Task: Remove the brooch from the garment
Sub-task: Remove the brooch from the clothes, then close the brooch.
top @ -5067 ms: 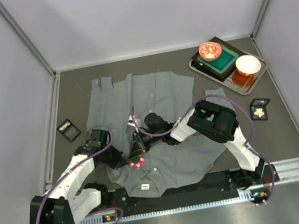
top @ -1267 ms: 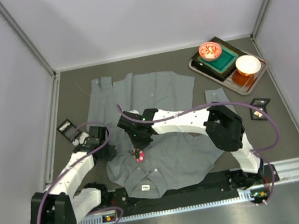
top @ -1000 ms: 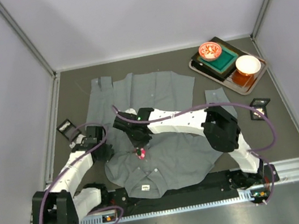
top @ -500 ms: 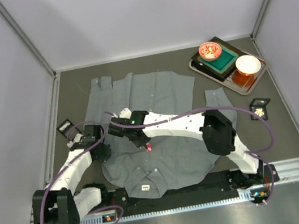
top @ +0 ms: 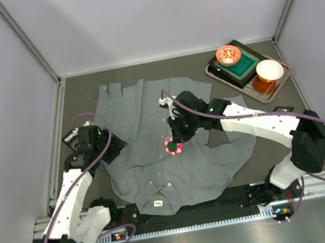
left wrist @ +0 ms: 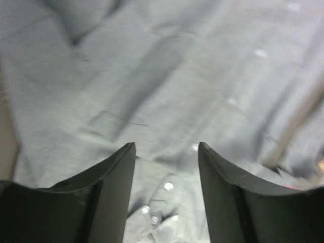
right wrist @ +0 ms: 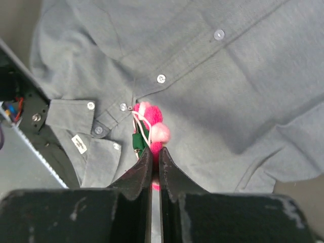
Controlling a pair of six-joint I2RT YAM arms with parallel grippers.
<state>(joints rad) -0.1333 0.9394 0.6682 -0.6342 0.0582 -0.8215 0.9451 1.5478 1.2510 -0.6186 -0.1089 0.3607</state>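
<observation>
The garment (top: 169, 126), a grey button-up shirt, lies spread over the middle of the table, collar toward the arms. My right gripper (top: 176, 138) hangs over its chest, shut on the brooch (top: 173, 147). In the right wrist view the brooch (right wrist: 152, 129) is a pink pom-pom cluster with green felt, pinched at its lower end by the right gripper (right wrist: 152, 152), with the garment (right wrist: 243, 76) below it. My left gripper (top: 112, 150) is at the shirt's left edge. In the left wrist view its fingers (left wrist: 126, 157) stand apart over the garment (left wrist: 167, 76), nothing between them.
A tray (top: 224, 81) at the back right holds a red bowl (top: 228, 55), a white bowl (top: 269, 70) and a green block. The right arm stretches across the table's right half. Walls close in on three sides.
The right arm has swung out to the right, carrying the brooch right and back over the shirt. The left gripper has opened, let go of the cloth and drawn back to the left.
</observation>
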